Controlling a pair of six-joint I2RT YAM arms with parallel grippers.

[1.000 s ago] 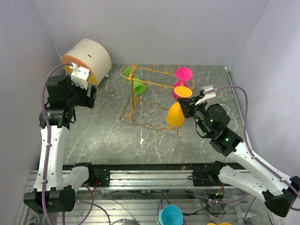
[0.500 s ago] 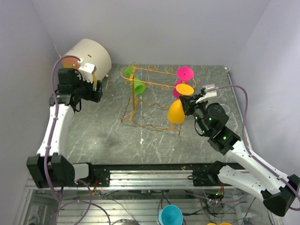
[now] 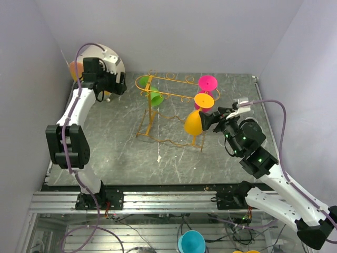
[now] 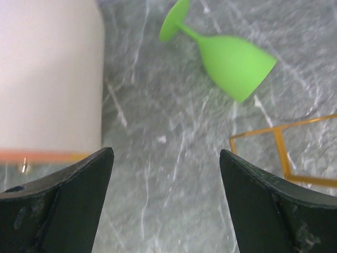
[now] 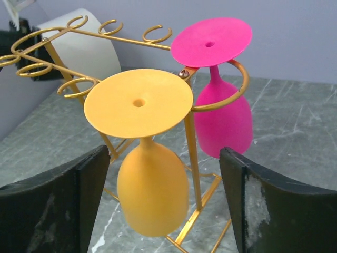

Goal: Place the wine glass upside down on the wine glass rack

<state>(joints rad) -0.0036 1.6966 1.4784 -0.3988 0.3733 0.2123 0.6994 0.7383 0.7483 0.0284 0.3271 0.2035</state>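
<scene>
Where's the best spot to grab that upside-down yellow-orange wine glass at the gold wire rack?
Grip the yellow-orange wine glass around its bowl, coming in level from the right gripper side. The bowl hangs exposed below the rail of the gold wire rack, and the flat foot sits on top.

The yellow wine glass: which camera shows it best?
The right wrist view. The yellow wine glass fills the middle there, upside down, round foot on top, close beside the pink glass. The top external view shows it small, beside the wire rack. The left wrist view misses it, showing only a green glass.
</scene>
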